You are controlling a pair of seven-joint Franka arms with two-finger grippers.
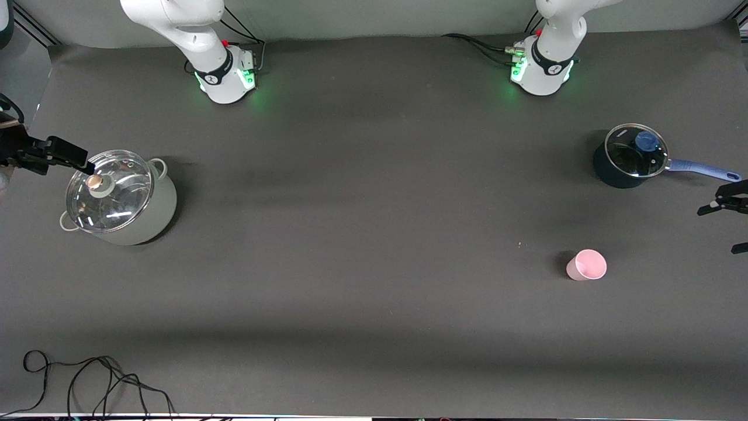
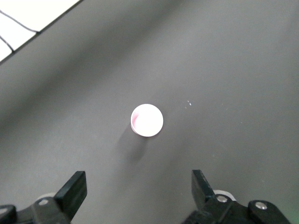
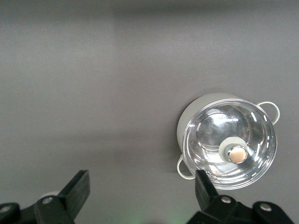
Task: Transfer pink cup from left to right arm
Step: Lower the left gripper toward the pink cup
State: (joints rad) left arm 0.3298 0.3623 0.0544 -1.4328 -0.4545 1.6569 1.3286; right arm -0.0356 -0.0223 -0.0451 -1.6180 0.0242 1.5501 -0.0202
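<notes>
Toward the left arm's end of the table, you have the small pale-pink tapered plastic cup [image 1: 587, 265] standing upright, untouched, below the left gripper [image 2: 138, 189], whose fingers are spread wide; the right gripper [image 3: 142, 192], also spread, waits beside the pot.

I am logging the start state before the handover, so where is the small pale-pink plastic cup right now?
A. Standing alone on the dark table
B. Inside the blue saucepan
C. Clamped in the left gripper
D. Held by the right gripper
A: the small pale-pink plastic cup stands upright on the dark table, and the left wrist view shows the open left gripper up over it, untouching.
</notes>
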